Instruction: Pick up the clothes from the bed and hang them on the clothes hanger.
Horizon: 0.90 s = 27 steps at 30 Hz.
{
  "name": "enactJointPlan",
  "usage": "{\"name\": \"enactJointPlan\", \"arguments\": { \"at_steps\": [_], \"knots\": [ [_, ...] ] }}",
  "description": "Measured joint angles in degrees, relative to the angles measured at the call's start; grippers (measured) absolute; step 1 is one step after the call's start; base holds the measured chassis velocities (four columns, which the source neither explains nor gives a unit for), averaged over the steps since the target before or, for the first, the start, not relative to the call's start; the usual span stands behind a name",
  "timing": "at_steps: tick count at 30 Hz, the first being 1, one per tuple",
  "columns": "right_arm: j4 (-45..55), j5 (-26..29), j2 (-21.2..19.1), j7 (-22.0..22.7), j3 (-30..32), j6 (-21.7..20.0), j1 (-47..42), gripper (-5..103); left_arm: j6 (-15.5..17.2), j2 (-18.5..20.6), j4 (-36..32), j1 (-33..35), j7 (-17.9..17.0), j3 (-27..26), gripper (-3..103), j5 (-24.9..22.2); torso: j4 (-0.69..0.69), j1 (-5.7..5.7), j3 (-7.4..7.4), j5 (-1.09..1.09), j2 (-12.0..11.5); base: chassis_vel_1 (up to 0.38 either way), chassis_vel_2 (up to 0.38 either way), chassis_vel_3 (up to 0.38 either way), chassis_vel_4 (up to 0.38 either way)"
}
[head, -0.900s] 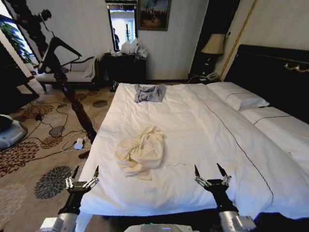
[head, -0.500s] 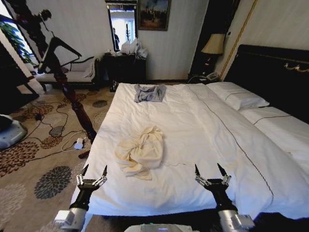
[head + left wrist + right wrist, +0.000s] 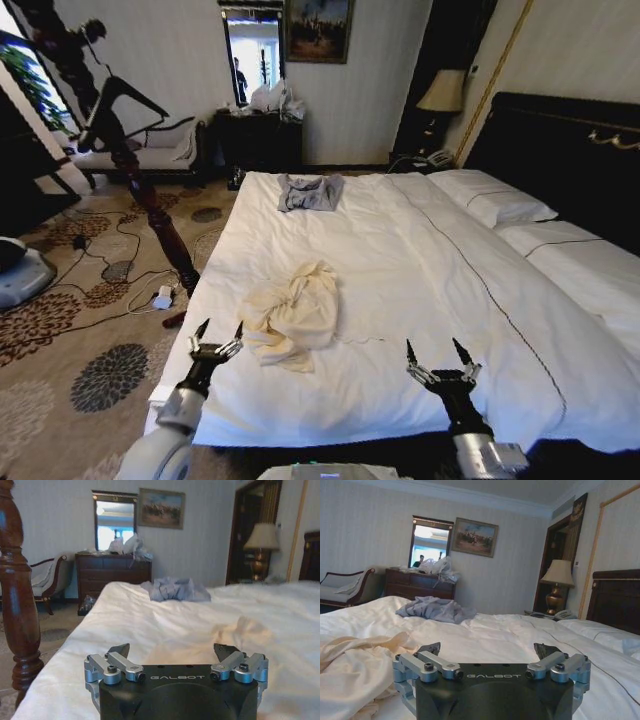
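Hidden/unclear first: clothes hanger can be made out only in the head view, on the dark wooden stand at upper left. Both arms are cut off by the bottom edge of the head view. The clothes (image 3: 291, 316) lie bunched up, so collar and print are unreadable. In the left wrist view the clothes (image 3: 235, 630) read only as a low cream fold beyond the fingers; in the right wrist view the clothes (image 3: 357, 665) run off the frame edge.

State now:
- Clothes sit on the bed (image 3: 420, 270), on the white duvet toward the robot's left half, near the foot end and well apart from the grey garment (image 3: 309, 192) at the far end.
- Left gripper (image 3: 217, 339) hovers at the bed's left edge, just beside the cream pile, fingers spread wide, nothing held. Same in its own wrist view: left gripper (image 3: 174, 651), fingers apart, empty.
- Right gripper (image 3: 439, 358) hovers over the duvet near the foot, well apart from the clothes, also spread wide and empty (right wrist view agrees: right gripper (image 3: 487, 650)).

Vs 0.9 s ago: left gripper has travelled from out over the carpet, in and forward to the mattress edge beside the clothes. Right gripper barely shifted. Clothes and grey garment unmoved; camera steady.
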Motion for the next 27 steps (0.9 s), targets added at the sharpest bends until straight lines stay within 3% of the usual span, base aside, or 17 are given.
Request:
{"name": "enactJointPlan", "arguments": {
  "at_steps": [2,5,10,11,17,27],
  "knots": [
    [-0.1,0.9,-0.5,0.1,0.2,-0.3,0.1,100,0.0,3.1,2.6,-3.2,0.1,0.8,94,-1.4,-0.06,0.0,0.0,-0.01,0.0,0.0,0.0,0.0,0.0],
    [-0.4,1.5,-1.0,0.3,0.1,-0.9,0.7,100,0.2,5.0,4.3,-6.3,-0.2,1.6,94,-3.2,-0.05,0.0,0.0,-0.01,0.0,0.0,0.0,0.0,0.0],
    [-0.6,1.4,-0.6,0.3,-0.3,-1.2,0.3,100,1.7,8.3,9.7,-17.7,-1.2,9.5,94,-8.6,-0.07,0.0,0.0,-0.01,0.0,0.0,0.0,0.0,0.0],
    [-0.4,1.2,-0.2,0.3,-0.3,-1.3,0.3,100,1.9,8.7,11.8,-23.1,-1.6,14.2,94,-10.4,-0.07,0.0,0.0,-0.01,0.0,0.0,0.0,0.0,0.0],
    [0.0,1.1,0.7,0.3,0.6,-1.3,0.0,100,3.3,7.0,18.0,-37.4,-3.5,27.7,94,-13.0,-0.05,0.0,0.0,0.0,0.0,0.0,0.0,0.0,0.0],
    [0.0,1.9,1.4,0.4,1.7,-1.3,0.5,100,5.0,1.5,29.8,-49.6,-5.3,40.6,92,-13.3,-0.04,0.0,0.0,0.0,0.0,0.0,0.0,0.0,0.0]
  ]
}}
